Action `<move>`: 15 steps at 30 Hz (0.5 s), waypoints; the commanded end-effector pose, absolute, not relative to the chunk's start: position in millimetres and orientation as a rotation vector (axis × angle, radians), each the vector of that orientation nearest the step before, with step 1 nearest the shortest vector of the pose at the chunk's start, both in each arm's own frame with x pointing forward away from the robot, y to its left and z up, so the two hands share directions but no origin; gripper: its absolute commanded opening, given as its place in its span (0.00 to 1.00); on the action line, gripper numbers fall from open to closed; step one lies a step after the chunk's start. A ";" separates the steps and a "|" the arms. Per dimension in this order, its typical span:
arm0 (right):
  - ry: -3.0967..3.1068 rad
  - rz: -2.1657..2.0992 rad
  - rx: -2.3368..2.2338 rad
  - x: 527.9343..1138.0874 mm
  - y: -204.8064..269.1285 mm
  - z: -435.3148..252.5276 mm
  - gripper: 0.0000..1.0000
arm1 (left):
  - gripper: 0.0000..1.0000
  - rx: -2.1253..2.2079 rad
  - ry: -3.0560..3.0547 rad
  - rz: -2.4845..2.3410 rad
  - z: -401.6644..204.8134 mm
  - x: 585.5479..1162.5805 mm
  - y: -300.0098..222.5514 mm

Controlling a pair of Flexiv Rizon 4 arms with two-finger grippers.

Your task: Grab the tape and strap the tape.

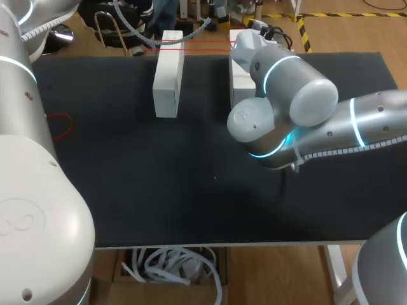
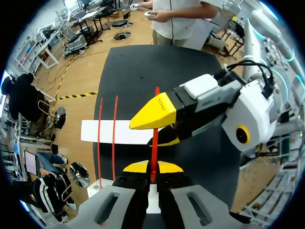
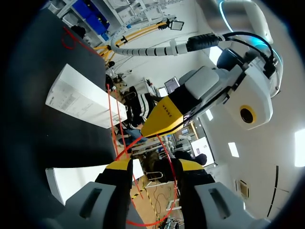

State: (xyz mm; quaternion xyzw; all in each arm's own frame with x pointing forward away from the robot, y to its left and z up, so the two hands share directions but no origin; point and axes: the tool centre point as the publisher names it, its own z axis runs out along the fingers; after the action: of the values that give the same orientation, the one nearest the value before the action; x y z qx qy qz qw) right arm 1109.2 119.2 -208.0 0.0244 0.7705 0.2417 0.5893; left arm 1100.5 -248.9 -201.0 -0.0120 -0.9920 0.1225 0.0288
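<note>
Thin red tape runs across the far ends of two white blocks, one on the left and one on the right half hidden under my right arm. In the left wrist view my left gripper is shut on a red tape strand that rises from between its tips. My right gripper hovers just ahead of it. In the right wrist view my right gripper is open, and a curved tape loop passes between its fingers without being pinched. The left gripper's yellow tip is close ahead.
Two more red strands lie over the white block beside my left gripper. A small red loop rests near the black table's left edge. My right arm's elbow hangs over the table's right half.
</note>
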 end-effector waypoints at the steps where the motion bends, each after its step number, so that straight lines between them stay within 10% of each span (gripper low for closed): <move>1: 1.832 0.622 0.004 1102.8 102.4 -198.8 0.37 | 0.00 -0.035 -3.061 0.372 -200.5 1100.6 -249.4; 15: 1.894 0.761 -0.037 1092.0 63.7 -185.1 0.36 | 0.00 -0.035 -3.061 0.372 -200.5 1100.6 -249.4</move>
State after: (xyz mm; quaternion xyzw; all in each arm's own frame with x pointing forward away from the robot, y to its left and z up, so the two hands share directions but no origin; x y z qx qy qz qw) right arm 1098.1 79.3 -193.4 0.0265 0.7619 0.2821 0.5824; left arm 1100.5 -248.9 -201.0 -0.0120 -0.9920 0.1225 0.0288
